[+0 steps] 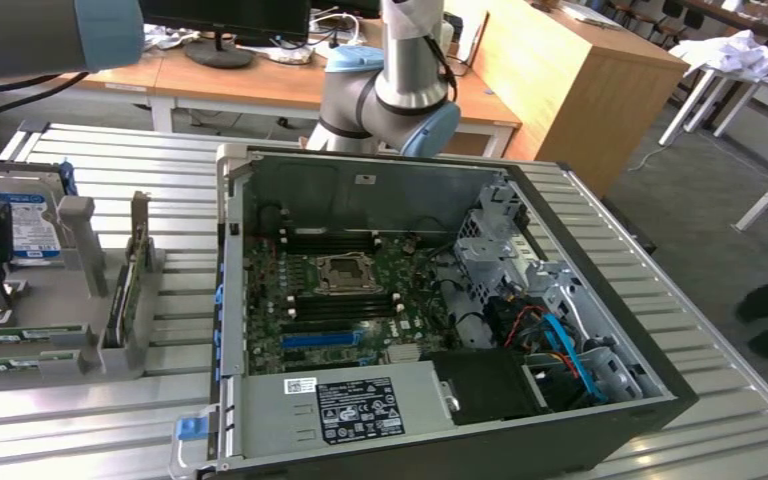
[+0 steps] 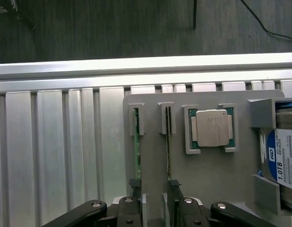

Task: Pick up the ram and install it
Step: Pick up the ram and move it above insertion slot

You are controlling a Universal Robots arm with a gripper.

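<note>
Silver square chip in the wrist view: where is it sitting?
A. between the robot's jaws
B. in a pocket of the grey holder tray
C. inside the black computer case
B: the silver square chip sits in a pocket of the grey plastic holder tray, beside the two thin green ram sticks.

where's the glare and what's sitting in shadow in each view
Wrist view: hard glare along the table edge, the floor beyond it dark, the green ram and grey holder evenly lit. Exterior view: the table slats are bright, the case interior shaded.
</note>
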